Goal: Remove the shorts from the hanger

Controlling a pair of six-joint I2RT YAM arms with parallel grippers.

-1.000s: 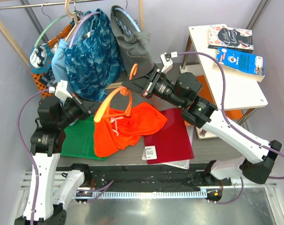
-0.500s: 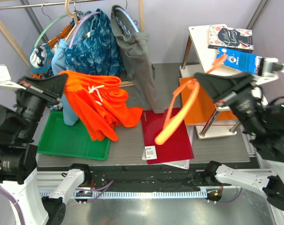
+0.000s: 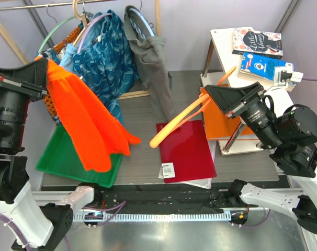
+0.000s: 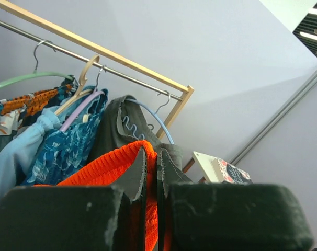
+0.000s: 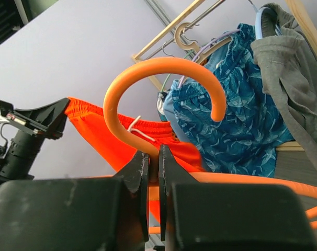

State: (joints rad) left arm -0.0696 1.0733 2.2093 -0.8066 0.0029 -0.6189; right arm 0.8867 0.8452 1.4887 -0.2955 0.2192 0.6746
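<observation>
Shorts [image 3: 82, 125] are clear of the hanger [image 3: 182, 121]: well apart, no contact, with bare bench [image 3: 143, 112] between them.

Left jaws are clenched on the gathered waistband, raised at the far left. The shorts hang straight down from them, long axis vertical, hem over the green tray [image 3: 59, 162]. Left wrist view confirms orange fabric pinched between the jaws.

Right jaws are clenched on the hanger's neck just under the hook. The frame runs from the jaws down and left toward bench centre, its low end above the red mat [image 3: 187, 151]. The hook points up and away, toward the side table [image 3: 263, 99].

Judgement: removal looks done, only set-down is left. The left arm is the one nearer the tray, and the drop is straight below its jaws. The hanger is the right arm's alone.

Counts:
- 1 orange shorts
- 1 orange hanger
- 1 green tray
- 1 red mat
- 2 books [image 3: 263, 52] on the side table
- 4 other hangers on the clothes rail [image 4: 122, 78]: green, tan, lilac and pale blue, carrying the other garments
</observation>
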